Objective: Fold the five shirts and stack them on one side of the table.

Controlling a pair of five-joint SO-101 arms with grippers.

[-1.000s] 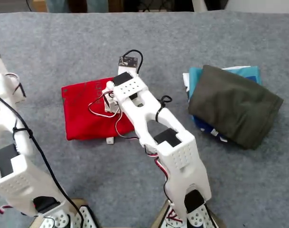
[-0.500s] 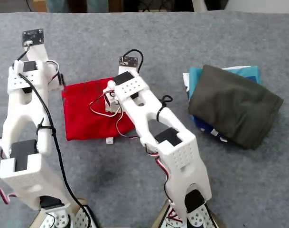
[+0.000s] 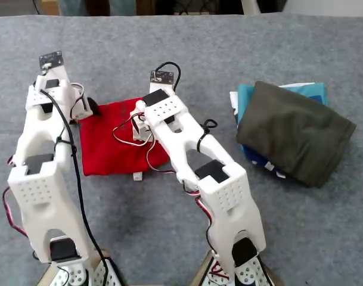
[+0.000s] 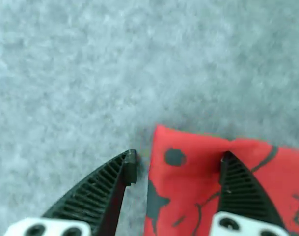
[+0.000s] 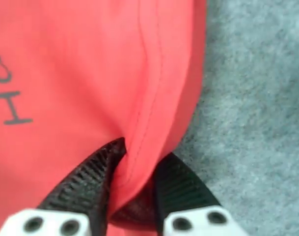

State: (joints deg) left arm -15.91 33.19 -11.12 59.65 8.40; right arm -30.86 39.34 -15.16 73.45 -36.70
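Red shirt: right gripper clamped on its edge, left gripper with jaws apart astride its corner; I'd drop lower, then pinch all layers.

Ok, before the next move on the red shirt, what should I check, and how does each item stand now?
1. Right gripper shut on a fold of the red shirt: ok.
2. Left gripper open, straddling the shirt's corner: ok.
3. Left gripper gripping cloth: not ok, not yet closed.
4. Red shirt on the stack: not ok, it lies apart.
5. Four shirts in the stack: cannot tell; layers overlap.
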